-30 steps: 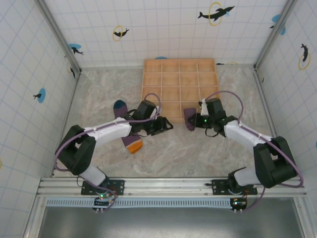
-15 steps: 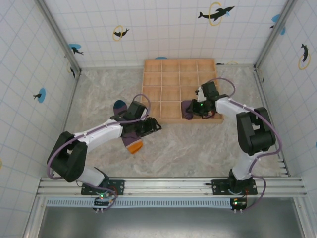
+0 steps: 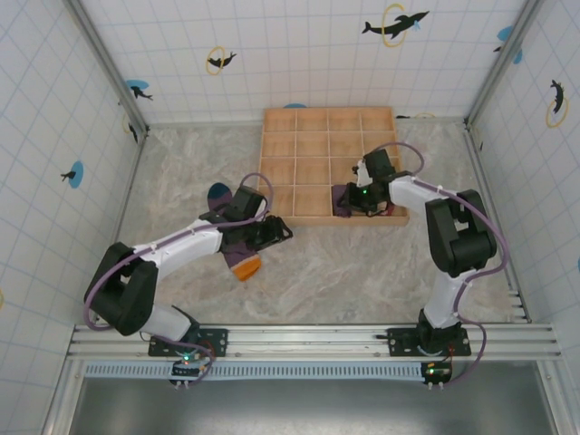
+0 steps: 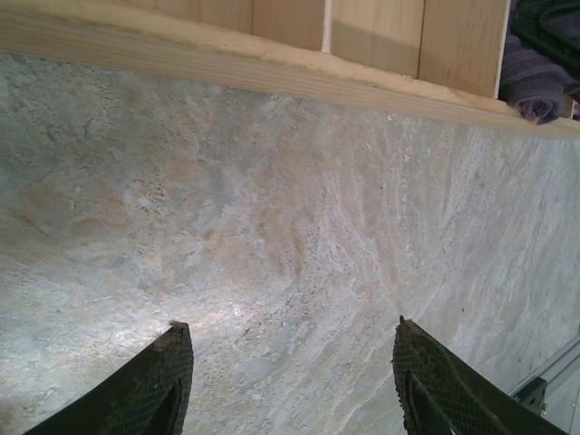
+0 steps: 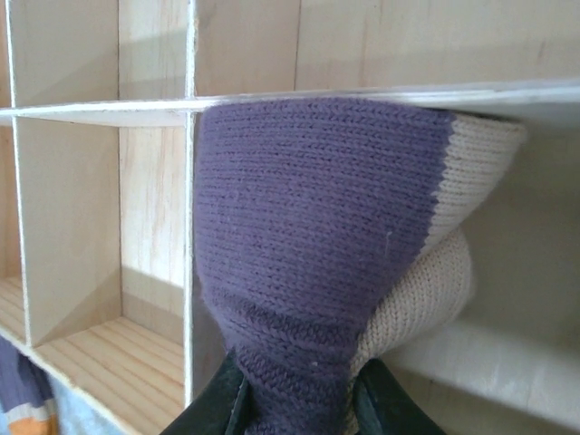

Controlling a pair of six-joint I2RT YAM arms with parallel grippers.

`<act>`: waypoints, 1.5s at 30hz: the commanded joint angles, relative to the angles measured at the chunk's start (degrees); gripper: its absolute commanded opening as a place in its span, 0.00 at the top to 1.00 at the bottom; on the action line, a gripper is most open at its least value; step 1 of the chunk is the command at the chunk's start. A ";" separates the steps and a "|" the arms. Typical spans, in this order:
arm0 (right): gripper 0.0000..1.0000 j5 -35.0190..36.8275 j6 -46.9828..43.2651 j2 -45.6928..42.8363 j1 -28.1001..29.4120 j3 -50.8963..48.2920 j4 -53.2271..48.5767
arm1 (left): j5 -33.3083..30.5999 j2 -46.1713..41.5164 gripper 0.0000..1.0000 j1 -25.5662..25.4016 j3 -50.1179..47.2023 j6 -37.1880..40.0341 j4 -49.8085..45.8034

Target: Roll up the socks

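White grid-tiled walls [image 3: 299,63] with dolphin stickers [image 3: 395,24] enclose a beige marbled worktop [image 3: 181,172] on 3 sides; a metal rail [image 3: 299,340] lines its near edge.

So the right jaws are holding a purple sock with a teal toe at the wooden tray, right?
No: the right wrist view shows the right jaws holding a purple sock with a tan toe, not teal, at the wooden tray.

Premises: a robotics test cell, not a domestic room. Evidence: two cabled arms, left arm [image 3: 181,243] and right arm [image 3: 453,237], bolted to an aluminium rail [image 3: 299,340] at the desk [image 3: 181,172] edge. Enclosing panel walls [image 3: 54,109] carry a printed grid and dolphin markers [image 3: 395,24]. A partitioned wooden tray [image 3: 313,136] sits on the marble-patterned surface.
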 commanded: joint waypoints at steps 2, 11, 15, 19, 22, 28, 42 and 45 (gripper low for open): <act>0.97 3.70 -4.48 -1.79 2.30 -6.36 9.81 | -1.18 -1.42 0.41 0.75 -1.42 1.33 -0.66; 0.90 6.22 -5.02 -3.46 4.08 -14.45 20.97 | -1.48 -1.34 0.41 1.05 -1.78 1.66 -0.22; 0.85 7.80 -6.95 -3.13 5.61 -15.76 21.79 | -2.69 -0.94 0.41 1.18 -1.92 2.18 -0.42; 0.80 1.21 -3.80 -0.02 4.43 -13.91 19.39 | -2.31 -0.81 0.41 1.36 -1.68 2.47 -0.99; 0.79 -2.20 -1.91 1.09 4.08 -12.79 14.75 | -2.75 -1.46 0.41 1.47 -1.79 2.89 -1.73; 0.69 -5.27 -0.36 3.65 2.81 -10.53 5.78 | -4.00 -1.29 0.42 2.96 -2.27 2.92 -3.32; 0.07 -0.83 -4.85 -8.12 3.73 -4.79 2.57 | -6.77 0.16 0.47 9.69 -2.88 6.89 -7.82; 0.05 0.22 -5.56 -11.12 5.27 -3.42 1.51 | -6.75 -0.10 0.48 9.87 -4.01 7.26 -7.77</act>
